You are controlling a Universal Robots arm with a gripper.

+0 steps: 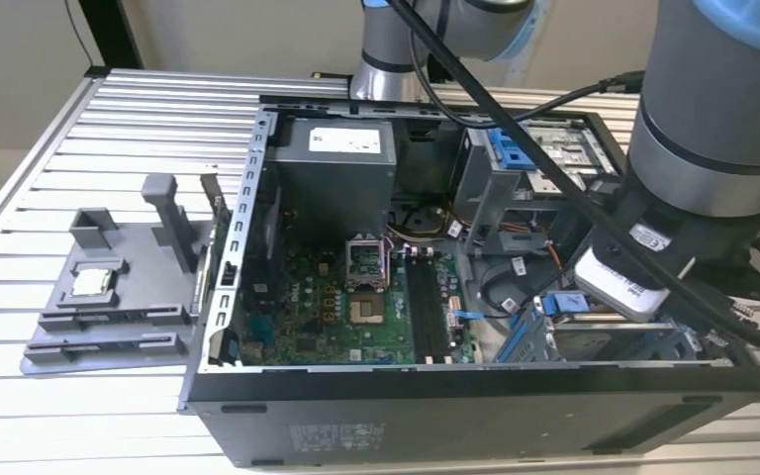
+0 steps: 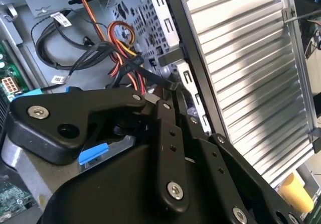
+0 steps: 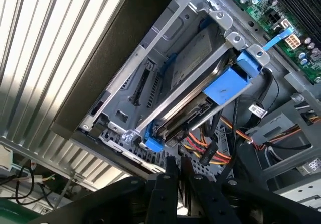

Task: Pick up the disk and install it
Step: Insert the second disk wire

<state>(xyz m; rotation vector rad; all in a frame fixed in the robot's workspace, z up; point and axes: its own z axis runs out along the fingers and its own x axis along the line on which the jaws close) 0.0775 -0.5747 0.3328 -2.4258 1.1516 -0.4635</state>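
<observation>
My black gripper hangs over the silver-grey, blue-railed disk seated in the grey metal PC case's drive bay; fingers' state: can't tell.

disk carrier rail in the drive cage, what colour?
Blue. The rail frames the silver-grey disk in the cage; clearest in the first wrist view.

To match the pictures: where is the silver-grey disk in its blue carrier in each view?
Exterior view: silver-grey rectangular disk in blue plastic carrier, its blue tab beside the arm, exterior view's right.
First wrist view: disk inside the metal cage.
Second wrist view: probably the blue tab.
Shared landmark: orange-yellow cable bundle.
</observation>
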